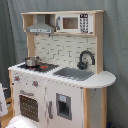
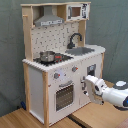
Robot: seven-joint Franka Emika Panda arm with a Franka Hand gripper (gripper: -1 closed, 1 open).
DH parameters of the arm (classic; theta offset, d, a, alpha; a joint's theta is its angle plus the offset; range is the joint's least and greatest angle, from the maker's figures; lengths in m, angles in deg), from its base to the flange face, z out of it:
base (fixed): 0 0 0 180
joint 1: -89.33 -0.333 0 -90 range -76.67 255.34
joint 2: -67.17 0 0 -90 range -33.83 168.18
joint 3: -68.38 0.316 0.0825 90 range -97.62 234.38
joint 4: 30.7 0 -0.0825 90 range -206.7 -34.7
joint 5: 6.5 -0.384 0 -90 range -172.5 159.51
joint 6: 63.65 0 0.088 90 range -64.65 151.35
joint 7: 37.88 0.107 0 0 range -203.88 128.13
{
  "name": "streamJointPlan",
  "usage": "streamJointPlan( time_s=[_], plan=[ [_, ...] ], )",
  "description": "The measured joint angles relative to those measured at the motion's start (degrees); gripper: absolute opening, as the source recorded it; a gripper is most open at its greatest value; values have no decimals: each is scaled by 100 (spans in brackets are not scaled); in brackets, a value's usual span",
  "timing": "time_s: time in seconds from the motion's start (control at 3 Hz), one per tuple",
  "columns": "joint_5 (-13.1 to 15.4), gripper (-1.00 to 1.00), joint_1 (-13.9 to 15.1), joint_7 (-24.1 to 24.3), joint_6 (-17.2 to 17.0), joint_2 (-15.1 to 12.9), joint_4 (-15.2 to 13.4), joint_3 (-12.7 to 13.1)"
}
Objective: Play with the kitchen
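The kitchen [image 1: 100, 80] [image 2: 35, 85] is a tall white and light-wood toy, seen in both exterior views. A small pot [image 1: 31, 61] [image 2: 47, 56] stands on its stove. A black faucet [image 1: 86, 57] [image 2: 75, 39] arches over the grey sink [image 1: 75, 73] [image 2: 82, 50]. The windowed oven door [image 1: 29, 106] [image 2: 64, 95] appears shut. In the second exterior view my white arm reaches in from the right, and the gripper [image 2: 89, 82] hovers just in front of the lower cupboard door [image 2: 92, 70] beside the oven. Whether it touches the door is unclear.
A hood [image 1: 40, 26] [image 2: 49, 20] and a toy microwave [image 1: 72, 22] [image 2: 76, 11] sit on top of the unit. A grey curtain [image 1: 117, 45] hangs behind. The kitchen stands on a wooden surface [image 2: 25, 119]. White shapes show at the first exterior view's lower left [image 1: 20, 122].
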Motion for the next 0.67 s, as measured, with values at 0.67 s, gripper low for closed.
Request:
streamJointPlan(
  time_s=[0.67],
  plan=[
    [0,100,666,909,564,29,5,76]
  ],
)
